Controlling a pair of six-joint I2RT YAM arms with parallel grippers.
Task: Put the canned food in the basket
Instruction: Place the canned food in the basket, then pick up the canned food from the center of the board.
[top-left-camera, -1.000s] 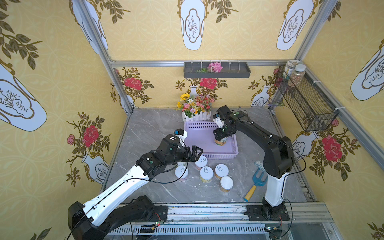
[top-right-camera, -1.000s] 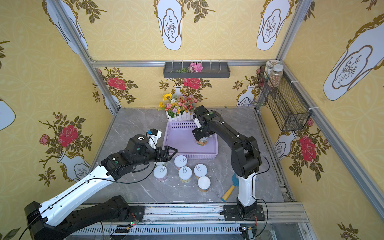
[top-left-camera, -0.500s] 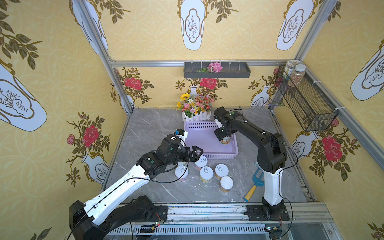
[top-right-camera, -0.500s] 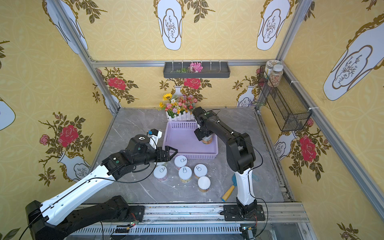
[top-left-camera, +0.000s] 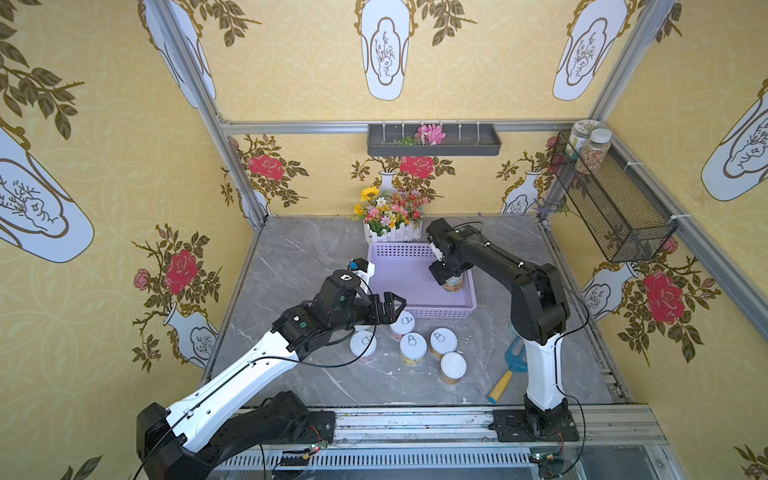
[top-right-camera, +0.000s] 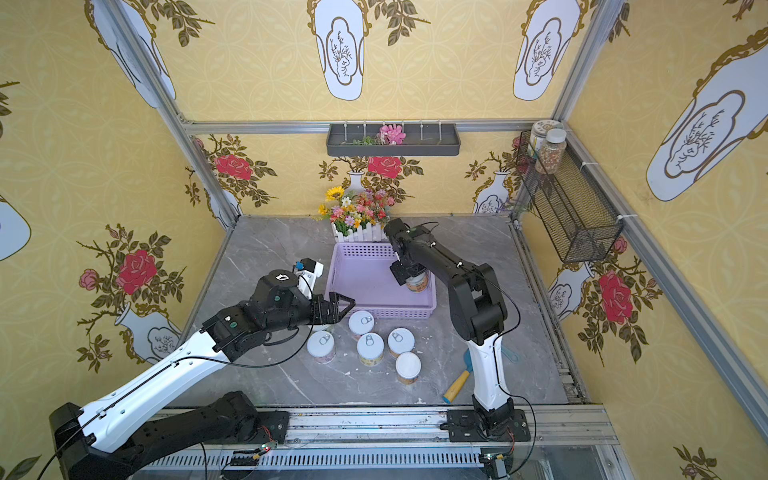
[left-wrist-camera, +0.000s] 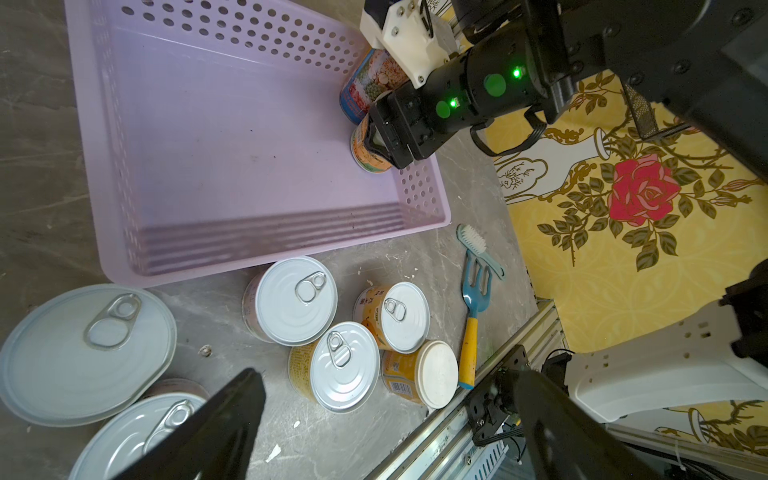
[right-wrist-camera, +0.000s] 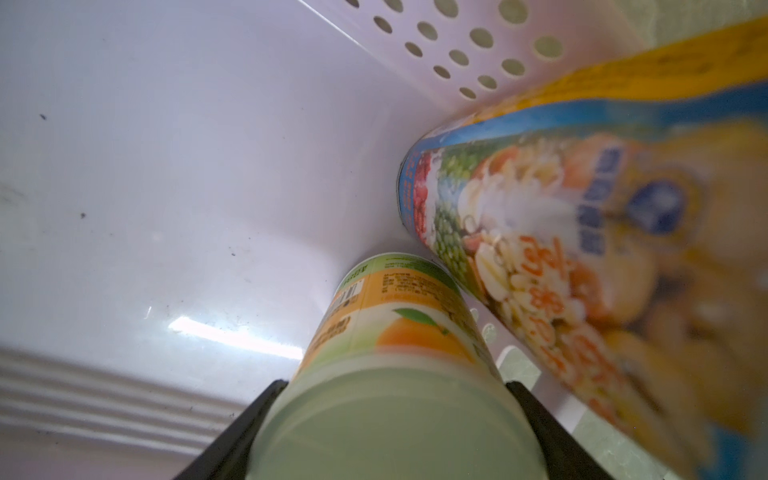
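The lavender basket (top-left-camera: 399, 249) (top-right-camera: 361, 251) (left-wrist-camera: 249, 232) sits mid-table. My right gripper (top-left-camera: 446, 274) (top-right-camera: 409, 272) (right-wrist-camera: 392, 390) is shut on an orange-labelled, white-lidded can (top-left-camera: 453, 284) (top-right-camera: 417, 281) (left-wrist-camera: 365, 156) (right-wrist-camera: 399, 332), held upright low inside the basket by its right wall. A taller can (left-wrist-camera: 365, 83) (right-wrist-camera: 540, 249) stands right behind it in the corner; the arm hides it in both top views. Several loose cans (top-left-camera: 413, 347) (top-right-camera: 370, 347) (left-wrist-camera: 295, 299) cluster in front of the basket. My left gripper (top-left-camera: 390, 307) (top-right-camera: 340, 307) (left-wrist-camera: 386, 374) hovers open over them, empty.
A blue fork with a yellow handle (top-left-camera: 509, 370) (left-wrist-camera: 471, 332) and a small brush (left-wrist-camera: 473, 243) lie right of the cans. A flower planter (top-left-camera: 392, 226) stands behind the basket. A black wire basket (top-left-camera: 611, 208) with jars hangs on the right wall.
My right gripper has carried the can a little toward the basket's right wall, its elbow swinging inward. The left arm has not moved.
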